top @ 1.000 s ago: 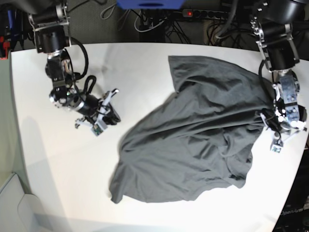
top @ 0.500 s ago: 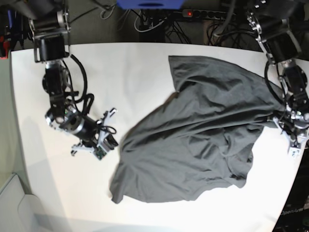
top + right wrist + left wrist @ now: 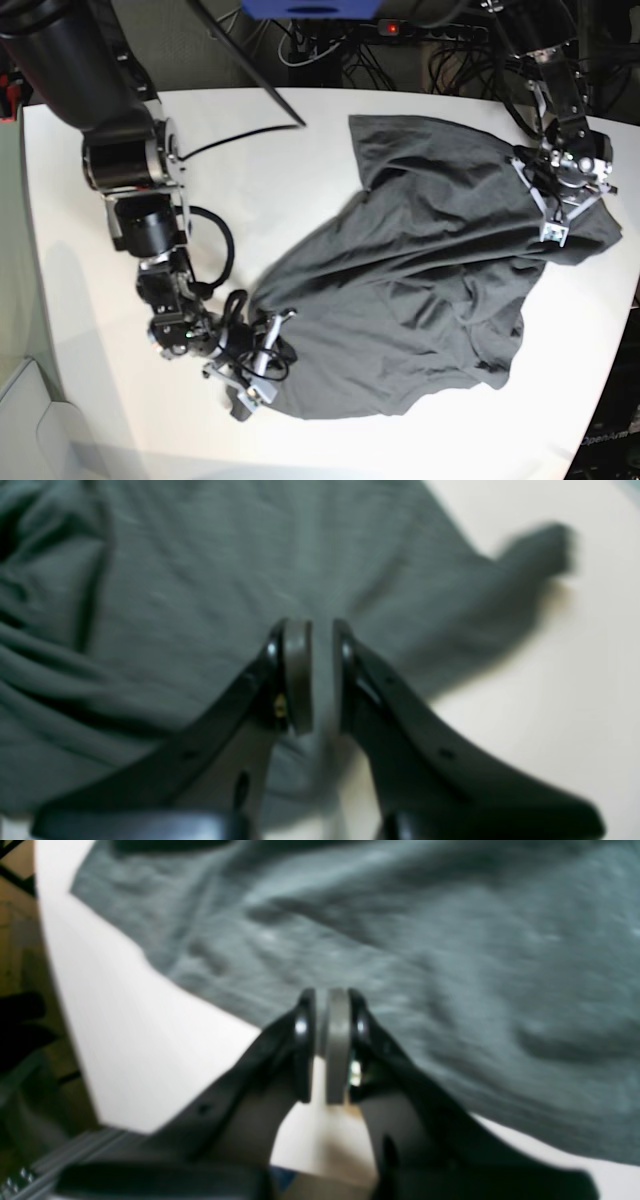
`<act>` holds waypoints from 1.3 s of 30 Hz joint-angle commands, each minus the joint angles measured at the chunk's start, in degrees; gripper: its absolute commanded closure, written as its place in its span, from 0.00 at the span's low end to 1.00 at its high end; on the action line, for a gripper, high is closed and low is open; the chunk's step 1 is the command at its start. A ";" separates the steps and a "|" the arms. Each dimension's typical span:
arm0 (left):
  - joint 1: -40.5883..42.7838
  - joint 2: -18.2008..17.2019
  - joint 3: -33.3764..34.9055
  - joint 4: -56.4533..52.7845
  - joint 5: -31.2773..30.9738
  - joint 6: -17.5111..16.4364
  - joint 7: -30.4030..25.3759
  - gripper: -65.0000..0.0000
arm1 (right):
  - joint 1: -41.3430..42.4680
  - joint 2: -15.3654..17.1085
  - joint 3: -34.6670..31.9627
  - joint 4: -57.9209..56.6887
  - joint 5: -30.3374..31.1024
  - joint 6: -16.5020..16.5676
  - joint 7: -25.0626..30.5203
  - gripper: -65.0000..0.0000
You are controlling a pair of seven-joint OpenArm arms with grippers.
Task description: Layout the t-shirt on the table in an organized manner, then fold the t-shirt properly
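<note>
Since the earlier base frame, both arms have shifted: the right gripper [image 3: 262,362] has dropped from mid left to the lower left, over the shirt's lower-left corner, and the left gripper [image 3: 557,205] has risen to the upper right, above the shirt's right edge.

No brand, label or legible writing shows on any item.

Count: one t-shirt [image 3: 420,270], one table [image 3: 300,170], two grippers.

The t-shirt lies rumpled across centre and right of the table, unfolded.

Left gripper [image 3: 327,1050]: pads almost together, nothing between them, table edge below.

Right gripper [image 3: 311,675]: narrow gap between pads, no cloth pinched; t-shirt [image 3: 175,595] fills the frame behind, blurred.
</note>
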 commanded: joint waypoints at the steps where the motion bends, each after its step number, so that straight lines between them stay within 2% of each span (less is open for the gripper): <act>1: -0.50 -0.51 -0.11 0.09 0.39 0.44 -0.28 0.94 | 2.01 -0.68 -0.36 0.83 0.65 0.23 1.57 0.90; 5: -0.59 -0.51 0.06 -0.26 0.21 0.44 -0.28 0.94 | -0.54 -3.50 -4.23 0.83 -4.89 0.23 1.83 0.90; 8: -0.94 -0.51 0.15 -0.35 0.21 0.44 -0.37 0.94 | -2.83 -4.46 -5.99 0.83 -9.37 -3.86 1.92 0.90; 10: -2.35 -0.51 0.15 -0.97 0.21 0.44 -0.37 0.94 | -4.41 -4.55 -7.39 0.83 -12.63 -4.38 3.24 0.90; 14: -6.21 -0.69 -0.02 -8.09 0.48 0.44 -2.83 0.94 | -7.05 -4.11 -7.92 0.83 -17.73 -4.38 3.68 0.90; 20: -9.64 -1.30 0.15 -16.44 0.56 0.62 -8.02 0.94 | -12.68 -0.95 -8.18 1.09 -27.84 -4.30 3.68 0.90; 22: -10.61 -2.71 0.24 -17.85 0.56 0.70 -8.90 0.94 | -14.79 -0.24 -8.18 1.80 -29.51 -4.21 3.68 0.90; 24: -11.58 -3.68 0.33 -19.16 0.56 0.70 -9.16 0.94 | -17.60 1.51 -8.18 5.23 -29.51 -3.59 3.68 0.90; 26: -12.89 -4.64 0.33 -19.69 0.56 0.70 -9.16 0.94 | -21.03 3.18 -8.18 10.50 -29.51 0.19 3.76 0.90; 32: -16.50 -7.11 0.33 -19.87 0.56 0.70 -9.16 0.94 | -32.46 4.68 -7.92 31.95 -29.59 0.23 3.68 0.90; 39: -18.79 -7.63 0.41 -19.87 0.56 0.53 -9.16 0.94 | -45.99 4.94 -7.83 53.05 -29.59 0.23 3.59 0.90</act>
